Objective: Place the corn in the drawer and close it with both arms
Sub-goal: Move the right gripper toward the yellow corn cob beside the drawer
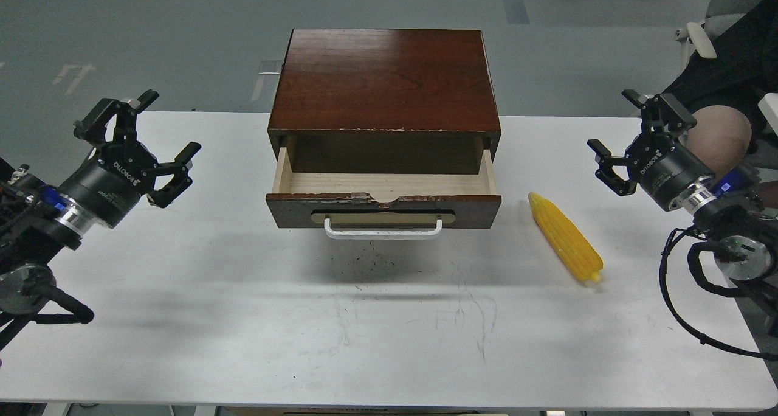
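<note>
— Where's the corn?
— Lying on the white table, just right of the drawer, which is pulled out of the cabinet.
— The grippers?
— Left gripper and right gripper both spread wide, holding nothing, well apart from it.

White table — scuffed; grey floor

Glossy dark wood cabinet, pale raw-wood drawer sides, scuffed matt white table

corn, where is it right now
In the head view the corn lies on the white table, right of the open drawer, nearer the right claw.
</note>
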### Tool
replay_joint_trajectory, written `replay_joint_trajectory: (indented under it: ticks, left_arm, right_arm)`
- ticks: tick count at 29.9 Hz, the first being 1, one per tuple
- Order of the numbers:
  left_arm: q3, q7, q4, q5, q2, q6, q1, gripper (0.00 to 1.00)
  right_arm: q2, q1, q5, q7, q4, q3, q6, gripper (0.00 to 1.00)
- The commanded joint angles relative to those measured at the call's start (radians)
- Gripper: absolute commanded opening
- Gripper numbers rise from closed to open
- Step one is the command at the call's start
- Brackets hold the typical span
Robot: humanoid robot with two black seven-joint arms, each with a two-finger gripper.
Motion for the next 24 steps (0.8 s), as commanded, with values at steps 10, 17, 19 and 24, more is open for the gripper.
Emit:
replay_joint_trajectory:
  ticks: [10, 17, 19, 24]
  left_arm:
    - [-0.002, 0.0, 0.019, 0.002, -0.004, 0.0, 0.0, 1.0]
    - [-0.014, 0.0, 0.089, 0.002, 0.025, 0.0, -0.082, 1.0]
    - [-0.016, 0.0, 0.079, 0.003, 0.031, 0.0, -0.085, 1.0]
    - [-0.014, 0.0, 0.065, 0.014, 0.027, 0.0, -0.099, 1.0]
  right_arm:
    - [-0.01, 0.0, -0.003, 0.0, 0.006, -0.004, 0.0, 1.0]
    - [-0.118, 0.112, -0.139, 0.0, 0.038, -0.028, 0.0, 1.0]
    - [-0.156, 0.165, -0.306, 0.0, 0.064, -0.04, 0.0, 1.0]
    - [-0.231, 0.245, -0.668, 0.0, 0.127, -0.05, 0.0, 1.0]
